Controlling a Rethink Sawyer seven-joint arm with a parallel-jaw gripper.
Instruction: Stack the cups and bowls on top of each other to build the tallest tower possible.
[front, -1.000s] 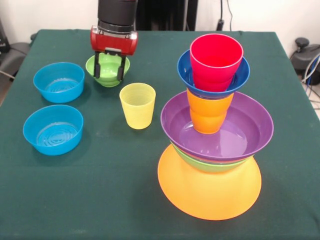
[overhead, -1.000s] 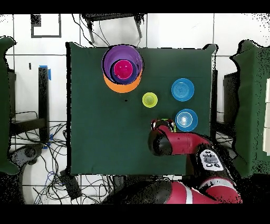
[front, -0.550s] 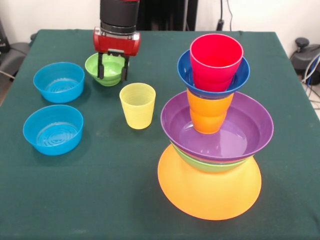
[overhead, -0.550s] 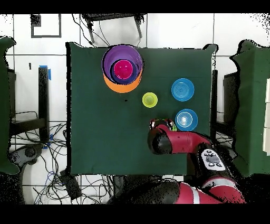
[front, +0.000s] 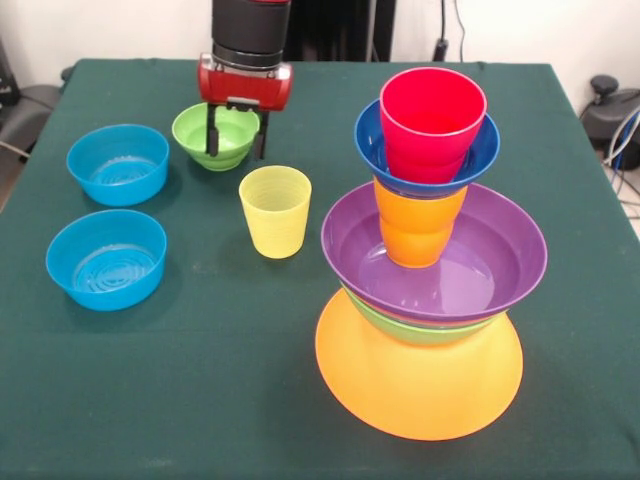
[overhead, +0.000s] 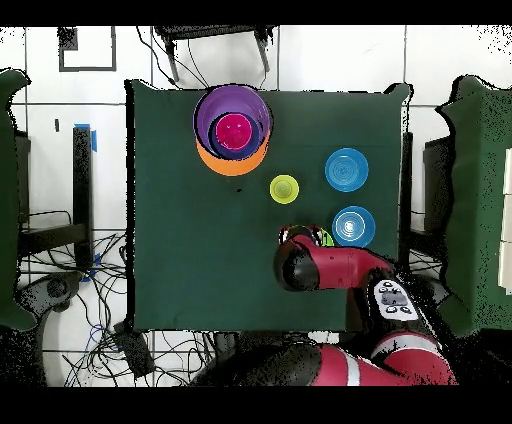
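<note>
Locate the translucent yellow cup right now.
In the front view the yellow cup stands alone on the table, left of the tower and just in front of the small green bowl.

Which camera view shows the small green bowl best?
The front view: the small green bowl shows its rim and inside, with the claw straddling its right rim. In the overhead view the arm covers it, leaving only a green sliver.

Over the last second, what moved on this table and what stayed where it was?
The gripper drifted toward the yellow cup's side, its open fingers straddling the small green bowl's rim without closing. The bowl, yellow cup, both light blue bowls and the tower stayed put.
</note>
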